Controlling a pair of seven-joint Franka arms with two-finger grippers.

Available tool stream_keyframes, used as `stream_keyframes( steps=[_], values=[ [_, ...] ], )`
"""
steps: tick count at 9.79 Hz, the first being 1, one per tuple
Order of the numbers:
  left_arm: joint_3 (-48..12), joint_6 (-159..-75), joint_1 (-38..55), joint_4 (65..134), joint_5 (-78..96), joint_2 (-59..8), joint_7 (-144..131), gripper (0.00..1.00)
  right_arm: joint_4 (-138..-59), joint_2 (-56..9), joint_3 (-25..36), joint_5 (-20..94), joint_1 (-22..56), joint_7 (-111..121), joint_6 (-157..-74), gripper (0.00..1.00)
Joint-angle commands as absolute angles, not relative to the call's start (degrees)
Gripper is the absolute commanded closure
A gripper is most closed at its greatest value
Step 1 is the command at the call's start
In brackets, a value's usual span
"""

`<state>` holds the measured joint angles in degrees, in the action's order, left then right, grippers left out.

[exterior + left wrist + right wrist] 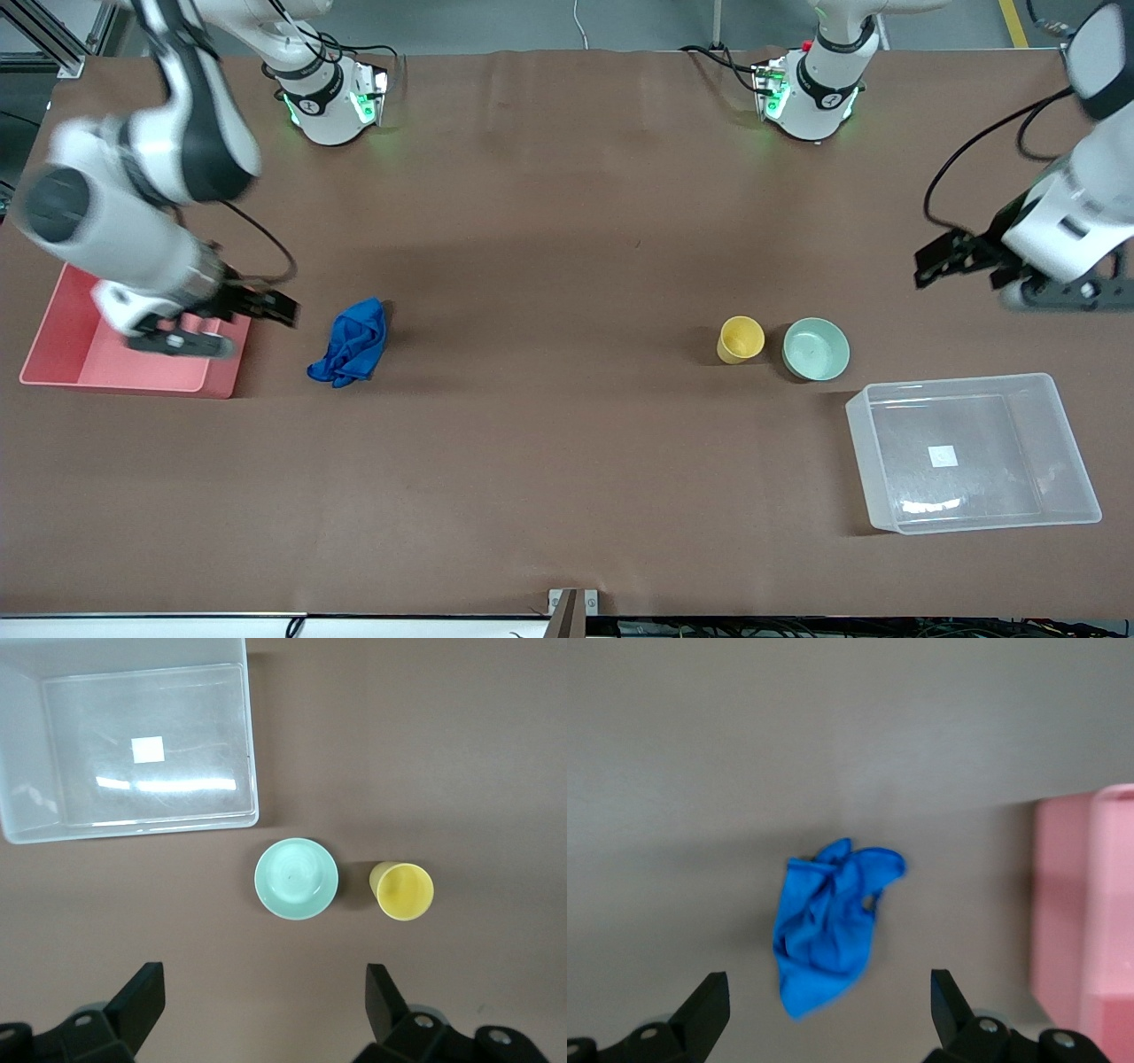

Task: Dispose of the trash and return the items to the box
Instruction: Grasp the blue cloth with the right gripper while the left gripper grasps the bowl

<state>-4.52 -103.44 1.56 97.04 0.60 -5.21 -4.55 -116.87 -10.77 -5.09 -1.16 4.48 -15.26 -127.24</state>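
The bright blue rag [349,343] lies crumpled on the brown table beside the pink bin, toward the right arm's end. My right gripper [236,326] is open and empty, up in the air over the pink bin's edge next to the rag. In the right wrist view the rag [831,928] lies just ahead of the open gripper [830,1005]. The yellow cup [740,339] and the mint-green bowl [816,349] stand side by side. The clear tub [1076,461] is nearer the camera than the bowl. My left gripper [1001,279] is open and empty, in the air above the table near the bowl. The left wrist view shows the bowl [296,878], the cup [405,891], the tub [252,771] and the gripper [264,1001].
The pink bin [53,341] stands at the right arm's end of the table; it also shows in the right wrist view [1063,904]. The two arm bases [332,97] [811,89] stand along the edge farthest from the camera. The tub has a white sticker [943,456] on its bottom.
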Motion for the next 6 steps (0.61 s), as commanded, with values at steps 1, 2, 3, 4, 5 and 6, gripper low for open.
stream_keyframes(
  steps=[1, 2, 3, 4, 5, 6],
  values=[
    [-4.4, -115.7, 1.3, 107.1, 1.1, -8.7, -4.0, 0.00, -123.8, -15.4, -5.0, -2.7, 5.7, -17.6, -139.3, 0.00],
    [-4.4, -120.4, 1.3, 109.7, 1.1, -11.1, -4.0, 0.00, -124.0, -18.2, -4.9, -2.8, 5.8, -18.6, -141.8, 0.00],
    [-4.5, -124.9, 0.3, 111.7, 1.1, -13.2, -4.0, 0.00, -124.0, -20.5, -4.9, -3.4, 5.8, -18.6, -143.3, 0.00],
    [-4.5, -128.1, -0.2, 113.0, 1.1, -15.2, -3.9, 0.00, -124.0, -22.3, -4.9, -4.7, 5.6, -18.6, -145.4, 0.01],
    [-4.5, -130.8, -0.3, 114.6, 1.1, -16.9, -3.9, 0.01, -124.0, -23.9, -4.9, -4.9, 5.5, -18.7, -146.8, 0.04],
    [-4.5, -135.5, -1.0, 117.4, 0.8, -17.9, -3.7, 0.01, -124.0, -24.2, -4.9, -4.9, 5.5, -18.7, -147.5, 0.17]
  ],
)
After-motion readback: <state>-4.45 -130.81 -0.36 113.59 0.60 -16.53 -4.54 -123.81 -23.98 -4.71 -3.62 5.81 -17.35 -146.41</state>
